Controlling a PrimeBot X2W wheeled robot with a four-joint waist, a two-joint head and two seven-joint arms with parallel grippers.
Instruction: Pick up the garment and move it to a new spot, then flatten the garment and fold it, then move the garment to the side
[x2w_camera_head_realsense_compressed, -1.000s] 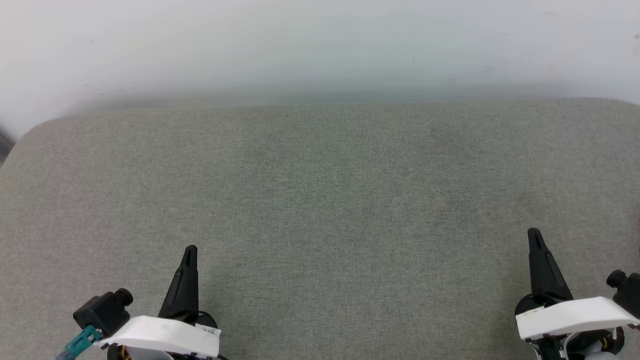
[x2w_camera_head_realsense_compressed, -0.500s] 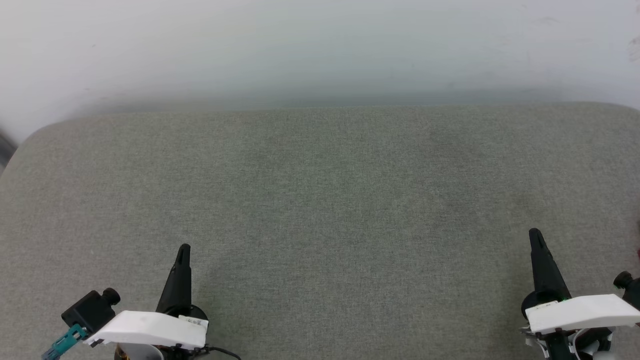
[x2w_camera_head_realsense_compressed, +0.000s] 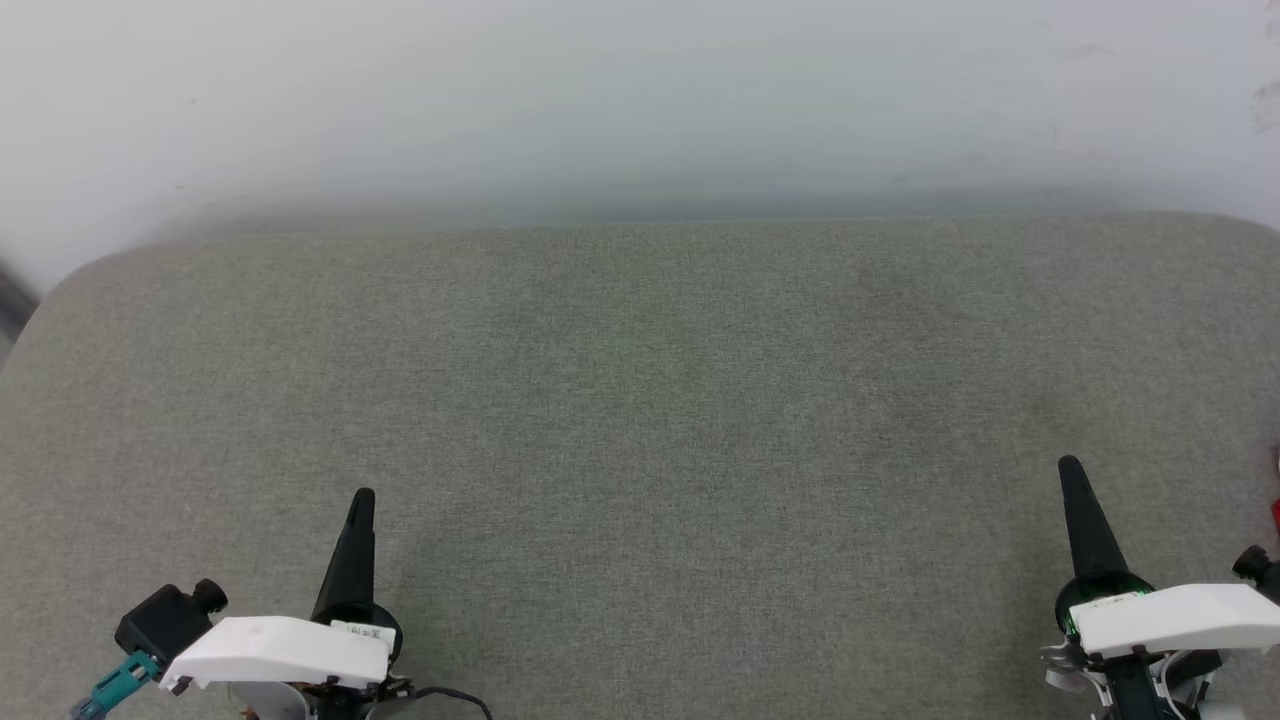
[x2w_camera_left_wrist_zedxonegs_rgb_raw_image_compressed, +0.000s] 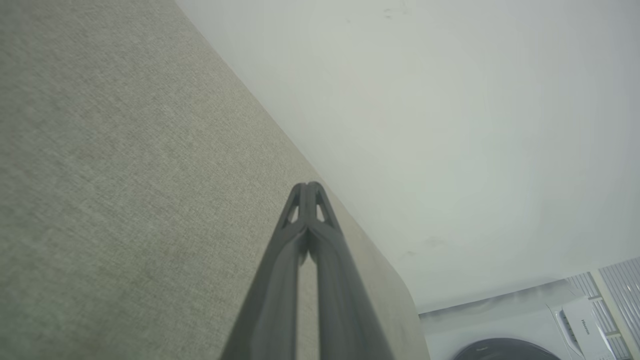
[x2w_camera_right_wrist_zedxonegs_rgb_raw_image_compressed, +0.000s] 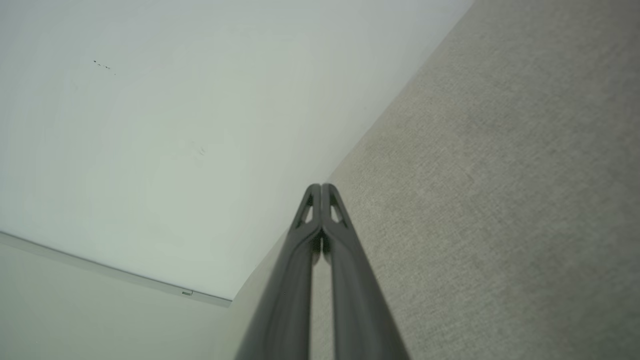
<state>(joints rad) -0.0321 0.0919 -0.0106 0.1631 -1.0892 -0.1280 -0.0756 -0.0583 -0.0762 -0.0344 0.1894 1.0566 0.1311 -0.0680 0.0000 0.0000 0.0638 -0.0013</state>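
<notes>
**Item: garment** (x2w_camera_head_realsense_compressed: 1277, 514). A thin red sliver shows at the far right edge of the head view, just beyond the right tool; the rest lies out of frame, so cut, lay and creasing cannot be told.
- Handling (judged): as clothing it is likely light, limp and soft, with no stiffness to hold a shape. It should drape and bunch when lifted, and may drag on the weave below.
- Hold (judged): best pinched at an edge or corner, such as a shoulder or hem, one tool to each side so the cloth hangs open.

**Item: tabletop** (x2w_camera_head_realsense_compressed: 640, 400). Covered in grey-green woven fabric, matte, finely textured and flat, with rounded corners; it is set against a plain pale wall (x2w_camera_head_realsense_compressed: 640, 90).

**Item: left tool** (x2w_camera_head_realsense_compressed: 361, 500). Two long, dark, tapering fingers with slotted tips, pressed together and holding nothing; it hovers over the near left of the tabletop.

**Item: right tool** (x2w_camera_head_realsense_compressed: 1070, 468). Same build, tips pressed together and empty; it hovers at the near right.

**Item: appliance** (x2w_camera_left_wrist_zedxonegs_rgb_raw_image_compressed: 505, 345). White casing with a dark round front, past the tabletop's corner in the left wrist view.
</notes>
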